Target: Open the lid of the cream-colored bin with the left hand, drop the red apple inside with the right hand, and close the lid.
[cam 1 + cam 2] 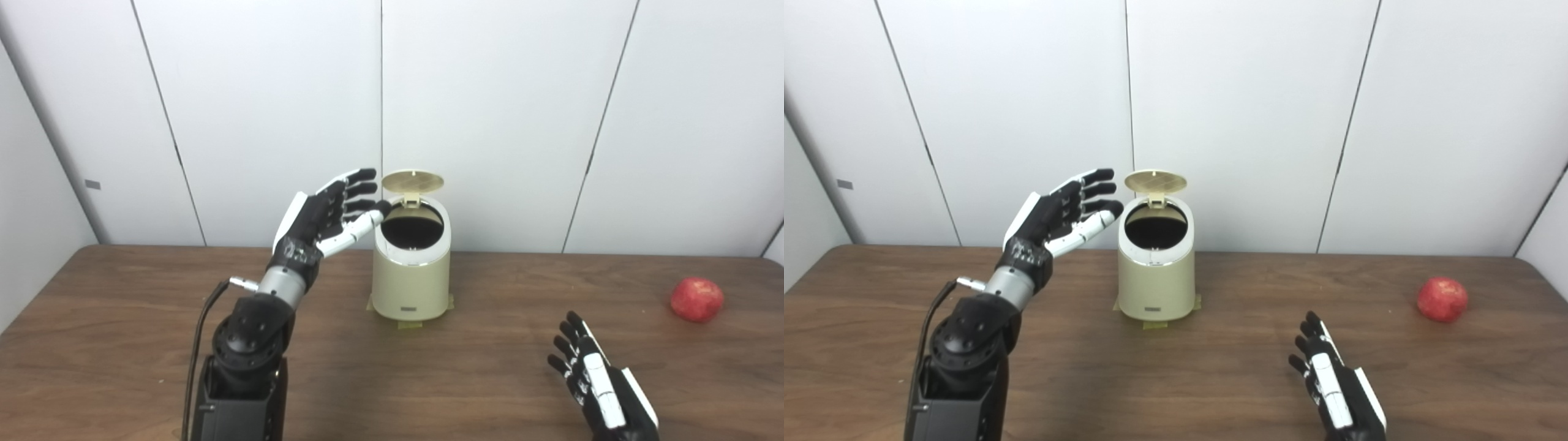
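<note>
We found the lid (pixel 413 181) already standing up and the cream bin (pixel 411 269) open, our left hand (pixel 324 211) released beside its rim. The apple (pixel 696 299) lay far right on the bench (pixel 122 318), ungrasped; our right hand (pixel 597 380) hovered near, fingers spread. Drop and closing remained.

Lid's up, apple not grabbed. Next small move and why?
Probably send the right hand right, toward the apple: the lid stands open, the left hand hovers by the bin rim, and the right hand is open, empty, apart from the apple.
</note>
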